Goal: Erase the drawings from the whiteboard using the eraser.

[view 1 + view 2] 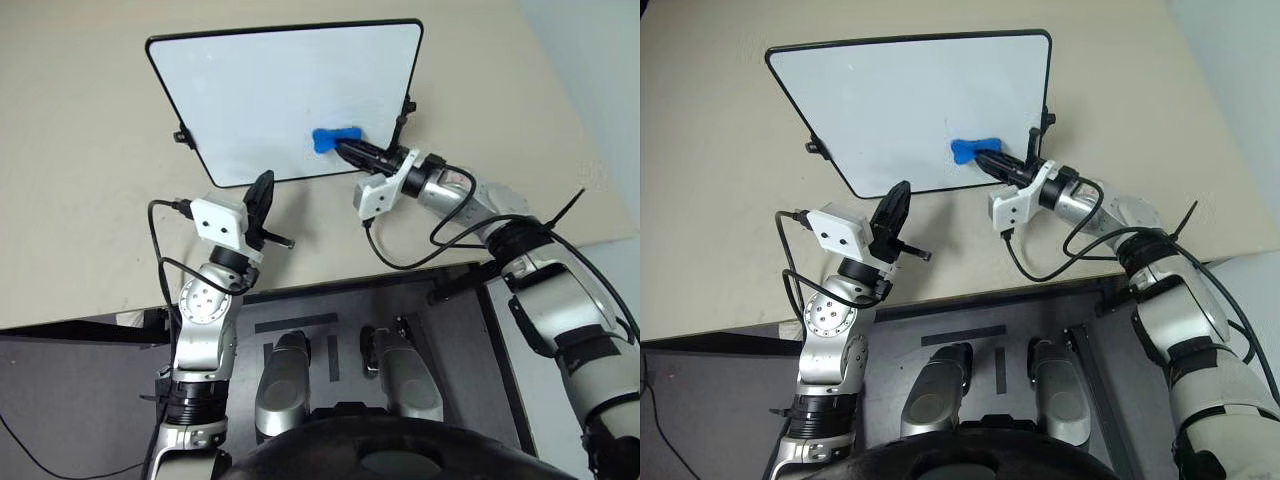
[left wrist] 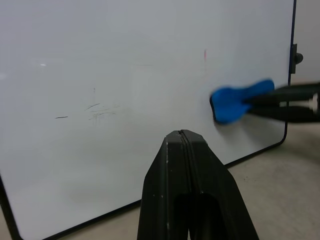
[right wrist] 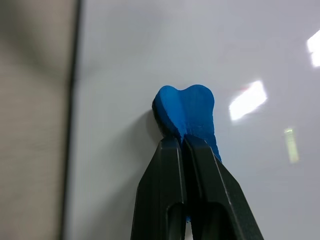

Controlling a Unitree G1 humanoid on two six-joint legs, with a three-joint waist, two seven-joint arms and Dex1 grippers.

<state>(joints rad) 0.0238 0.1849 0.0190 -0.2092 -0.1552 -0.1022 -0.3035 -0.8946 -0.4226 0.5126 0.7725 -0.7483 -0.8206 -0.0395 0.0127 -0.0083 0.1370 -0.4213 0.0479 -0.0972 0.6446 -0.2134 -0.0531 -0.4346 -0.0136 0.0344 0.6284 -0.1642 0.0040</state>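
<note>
Right claw (image 1: 345, 148): clamped on eraser (image 1: 334, 139), on whiteboard (image 1: 270, 90) near its right edge.
Left claw (image 2: 186, 137): together, empty.
Tip: press flat, sweep evenly.

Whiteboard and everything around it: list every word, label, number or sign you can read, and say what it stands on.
No readable text anywhere.
whiteboard: bears faint grey streaks and a tiny red fleck, not letters.
eraser: plain blue, no print, held by the right gripper.
left gripper: plain black, no label.
</note>
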